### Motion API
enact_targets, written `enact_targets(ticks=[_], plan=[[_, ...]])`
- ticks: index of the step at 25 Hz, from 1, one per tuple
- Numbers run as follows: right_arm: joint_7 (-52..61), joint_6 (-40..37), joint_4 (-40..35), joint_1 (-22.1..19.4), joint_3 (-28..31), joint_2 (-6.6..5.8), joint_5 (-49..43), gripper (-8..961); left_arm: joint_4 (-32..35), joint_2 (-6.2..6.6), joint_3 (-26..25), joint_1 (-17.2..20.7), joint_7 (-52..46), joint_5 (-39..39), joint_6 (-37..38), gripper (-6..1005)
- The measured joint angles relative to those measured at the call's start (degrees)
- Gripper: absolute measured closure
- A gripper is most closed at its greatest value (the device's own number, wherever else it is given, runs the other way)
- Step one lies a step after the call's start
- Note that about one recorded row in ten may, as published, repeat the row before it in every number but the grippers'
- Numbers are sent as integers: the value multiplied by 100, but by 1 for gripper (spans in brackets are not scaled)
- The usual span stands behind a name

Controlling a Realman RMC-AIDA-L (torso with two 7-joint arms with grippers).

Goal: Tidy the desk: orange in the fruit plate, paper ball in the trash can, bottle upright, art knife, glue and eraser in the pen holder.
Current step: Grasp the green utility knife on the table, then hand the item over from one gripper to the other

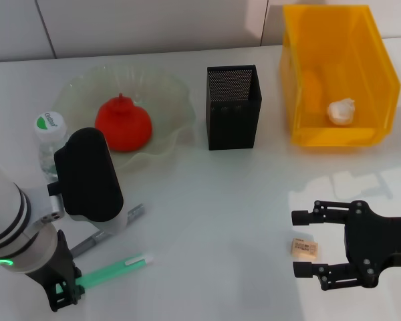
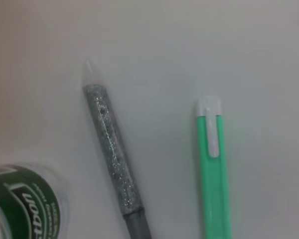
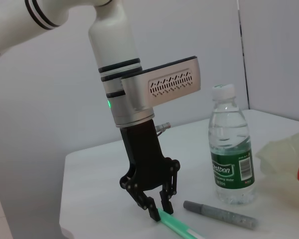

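A reddish orange (image 1: 123, 124) lies in the translucent fruit plate (image 1: 167, 100). The bottle (image 1: 50, 137) stands upright beside the plate, and its label (image 2: 25, 204) shows in the left wrist view. A paper ball (image 1: 341, 110) rests in the yellow trash can (image 1: 361, 137). The black mesh pen holder (image 1: 232, 107) stands mid-table. My left gripper (image 1: 63, 294) (image 3: 158, 211) is closing on the end of the green art knife (image 1: 113, 271) (image 2: 214, 169), which lies on the table. The grey glitter glue (image 1: 113, 227) (image 2: 112, 154) lies next to the knife. My right gripper (image 1: 295, 243) is open, with the eraser (image 1: 304, 248) on the table below its fingers.
The white table's front left corner (image 3: 70, 199) is close to my left arm. The bottle (image 3: 230, 149) and the plate's rim (image 3: 284, 154) stand just behind the glue (image 3: 219, 214) and the knife (image 3: 182, 228).
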Motion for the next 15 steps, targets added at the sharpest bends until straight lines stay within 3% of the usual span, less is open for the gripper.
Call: enact_targets(ticks=[10, 15], plan=[[26, -11, -11, -24, 78, 0, 17, 188, 106, 0, -3, -31, 8, -76, 88, 804], [33, -271, 48, -42, 1041, 28, 28, 188, 702, 22, -301, 48, 8, -660, 302, 816]])
